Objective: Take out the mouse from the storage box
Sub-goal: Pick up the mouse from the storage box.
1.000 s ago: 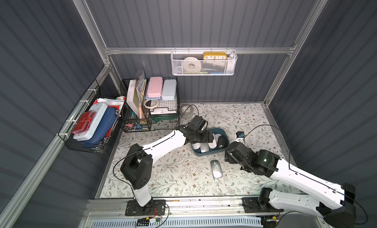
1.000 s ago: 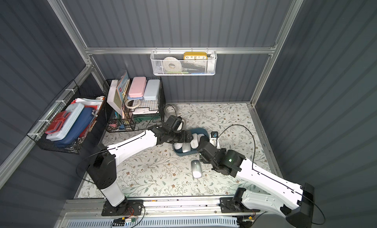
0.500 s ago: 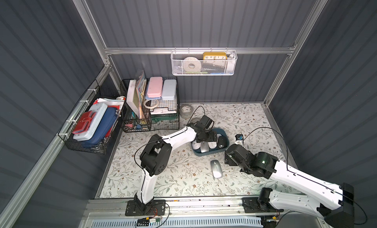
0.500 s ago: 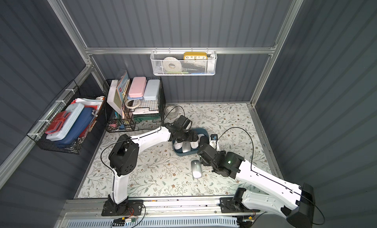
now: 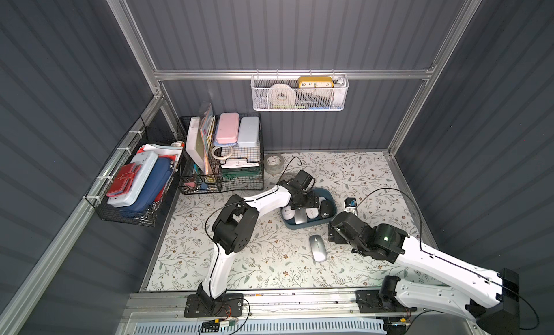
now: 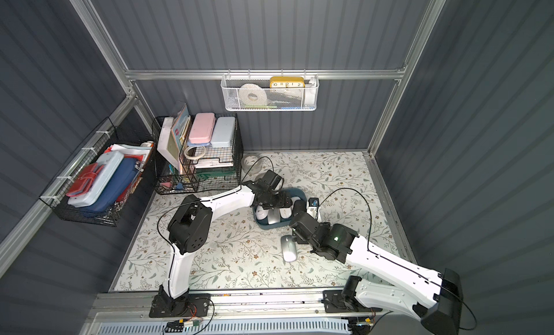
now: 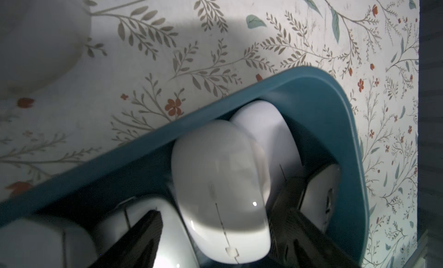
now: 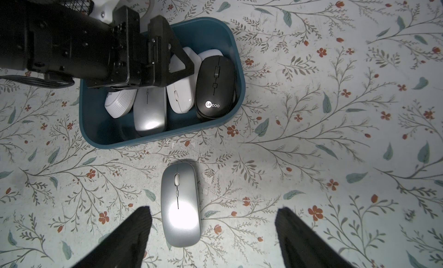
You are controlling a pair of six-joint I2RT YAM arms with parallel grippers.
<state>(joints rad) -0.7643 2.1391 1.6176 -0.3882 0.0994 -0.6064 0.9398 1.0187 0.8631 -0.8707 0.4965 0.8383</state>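
On the mat nearest the base: right gripper [image 8: 213, 209] hangs wide open over a silver mouse [image 8: 180, 204] | beyond, in the storage box [image 7: 347, 125]: left gripper [image 7: 220, 199] straddles a white mouse [image 7: 220, 178], jaws apart, not yet clamped | advice: centre, squeeze its flanks, lift straight over the rim.

Robot test cell, lab-type, dressed as an office desk. Corrugated grey walls on an aluminium frame [image 5: 209, 74]; two white arms [image 5: 269, 198] bolted to a base rail [image 5: 299, 300]. Floral tabletop [image 5: 344, 168]. Office props: wire baskets [image 5: 239, 185] of pencil cases [image 5: 227, 128], mesh basket [image 5: 299, 104] on the back wall with tape [image 5: 280, 94] and clock [image 5: 315, 82], storage box [image 5: 302, 226] of computer mice [image 5: 325, 209].
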